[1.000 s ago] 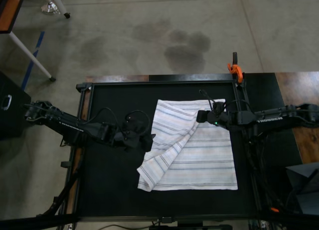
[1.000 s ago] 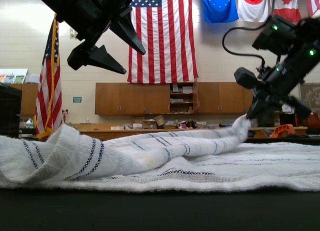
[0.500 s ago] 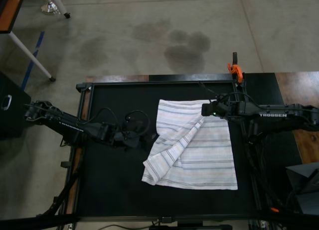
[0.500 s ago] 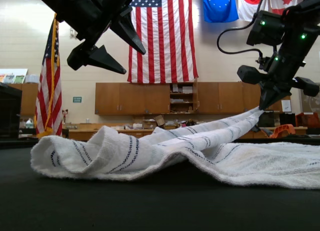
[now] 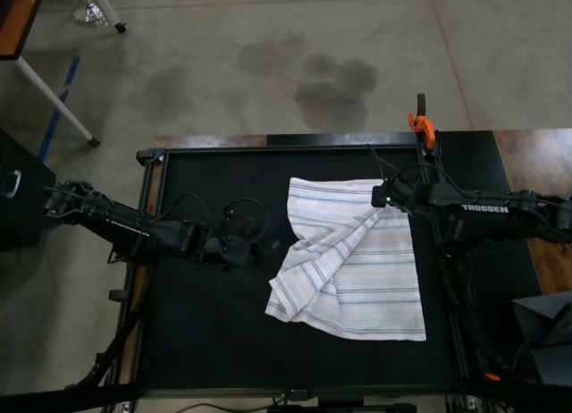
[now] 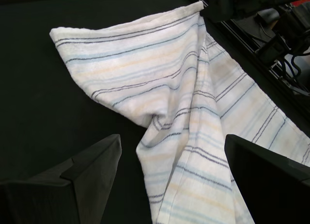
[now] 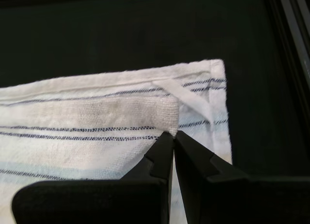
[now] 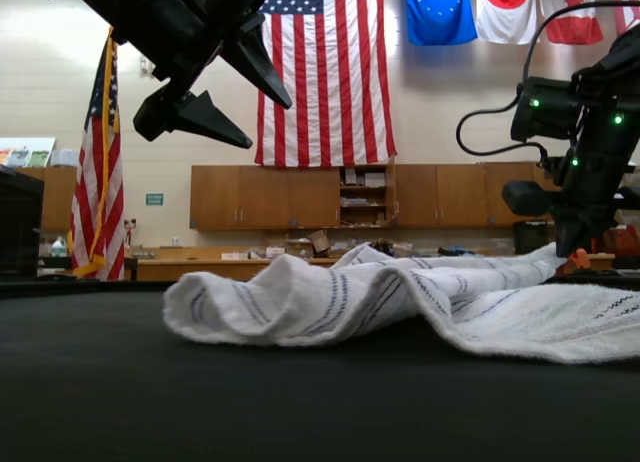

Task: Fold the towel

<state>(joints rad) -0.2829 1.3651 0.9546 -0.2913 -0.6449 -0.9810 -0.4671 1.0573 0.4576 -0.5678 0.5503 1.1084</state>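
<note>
Towel corner pinched by the right gripper on the black table.
"TROSSEN" is printed on the right arm [image 5: 487, 208]. The right gripper [image 7: 173, 136] is clamped on a folded-over corner of the towel [image 5: 353, 257], which is spread right of centre in the top view. The left gripper [image 6: 169, 185] is held spread wide and empty above the table [image 5: 206, 297], at the towel's left edge.

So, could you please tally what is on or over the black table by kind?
White striped thin cloth towel: 1
Black robot arm tools: 2 (left tool, right tool)
Orange clamp at the table edge: 1
Total: 4
</note>
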